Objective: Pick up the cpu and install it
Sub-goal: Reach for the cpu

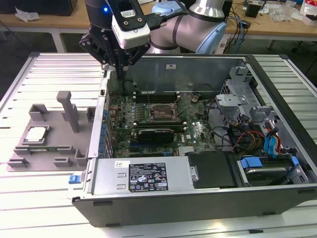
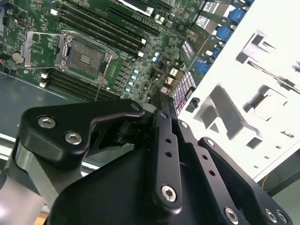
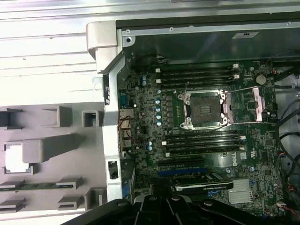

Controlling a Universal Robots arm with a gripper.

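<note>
cpu (image 1: 37,134) lies flat, metal top up, in a square pocket of the grey fixture tray (image 1: 59,135) on the exterior view's left, outside the case. The first wrist view shows it (image 3: 16,157) in the same pocket, with nothing touching it.

Slatted white table (image 1: 29,198) carries everything. Open computer case (image 1: 173,210) lies on its side, just right of the tray. Robot arm (image 1: 198,25) reaches in from the far side. Motherboard (image 1: 198,135) is exposed across the case floor. Power supply (image 1: 143,176) runs along the case's near wall.

Gripper (image 1: 120,74) hangs over the far left corner of the case, above the board's left edge and well apart from the cpu. In the second wrist view the gripper (image 2: 160,97) has its jaws drawn together, with nothing between them.

Black card (image 1: 156,133) sits slotted in just near of the socket. Socket (image 1: 161,113) is mid-board between the memory slots. In the first wrist view the socket (image 3: 205,109) has its retention plate swung open to one side and the contact field is exposed.
</note>
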